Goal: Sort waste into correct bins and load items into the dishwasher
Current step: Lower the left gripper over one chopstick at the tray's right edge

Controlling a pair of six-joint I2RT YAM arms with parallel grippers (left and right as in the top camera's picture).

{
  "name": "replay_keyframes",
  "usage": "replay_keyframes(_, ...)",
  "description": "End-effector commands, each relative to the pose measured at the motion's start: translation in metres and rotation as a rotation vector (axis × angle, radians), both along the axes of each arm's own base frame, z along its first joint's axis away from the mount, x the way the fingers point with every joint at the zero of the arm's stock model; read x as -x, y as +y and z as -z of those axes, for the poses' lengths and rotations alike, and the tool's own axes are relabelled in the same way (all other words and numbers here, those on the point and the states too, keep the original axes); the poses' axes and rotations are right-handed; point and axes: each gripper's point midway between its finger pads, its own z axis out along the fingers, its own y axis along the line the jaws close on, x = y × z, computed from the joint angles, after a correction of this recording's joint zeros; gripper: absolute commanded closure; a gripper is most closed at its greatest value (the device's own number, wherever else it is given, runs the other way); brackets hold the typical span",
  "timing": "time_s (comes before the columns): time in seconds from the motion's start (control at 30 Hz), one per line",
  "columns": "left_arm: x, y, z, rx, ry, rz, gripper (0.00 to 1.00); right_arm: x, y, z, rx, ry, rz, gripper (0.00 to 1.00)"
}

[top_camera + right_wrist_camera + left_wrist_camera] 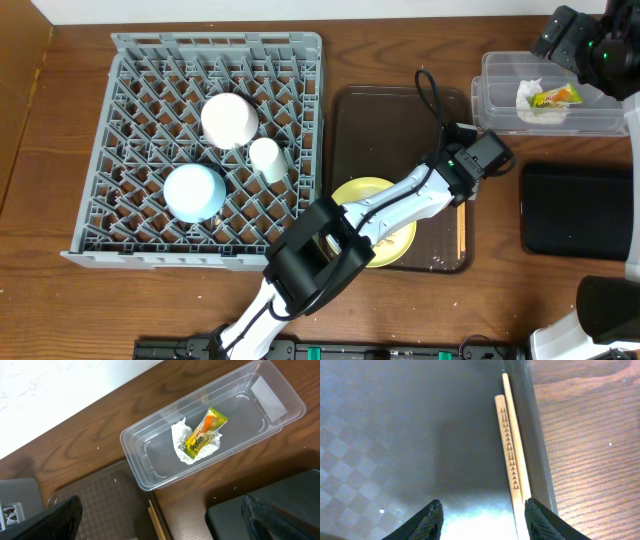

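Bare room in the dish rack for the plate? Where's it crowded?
Free: in the grey plastic peg rack, the right columns past the small white cup, and the far row. Crowded: centre, around the white bowl and light blue bowl.

Table (400,50): rack (215,40), tub (490,110), brown tray (380,130), black tray (575,210)

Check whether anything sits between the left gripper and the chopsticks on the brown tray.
Nothing visible does. The left gripper hangs open over the near end of the chopsticks, which lie side by side on the brown tray. Only its raised rim runs close along their outer side and may crowd one finger.
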Motion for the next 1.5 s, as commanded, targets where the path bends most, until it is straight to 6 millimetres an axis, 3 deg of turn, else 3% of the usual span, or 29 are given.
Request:
replay_keyframes(0.0, 0.002, 0.0, 0.012, -0.003, 0.026, 0.006, 0.42, 0.0, -0.002, -0.002, 0.002, -0.005, 0.004, 0.01)
replay_keyframes(0.33, 0.003, 0.002, 0.041, -0.037, 0.047, 0.009, 0.39, 0.0, -0.002, -0.002, 0.002, -0.005, 0.004, 0.01)
replay_keyframes(1.2, -0.002, 0.012, 0.043, -0.091, 0.013, 0.001, 0.41, 0.0, -0.002, -0.002, 0.002, -0.004, 0.004, 0.01)
replay_keyframes(1.47, -0.01, 0.02, 0.044, -0.089, 0.02, -0.024, 0.7, 0.0, -0.002, -0.002, 0.002, -0.004, 0.005, 0.01)
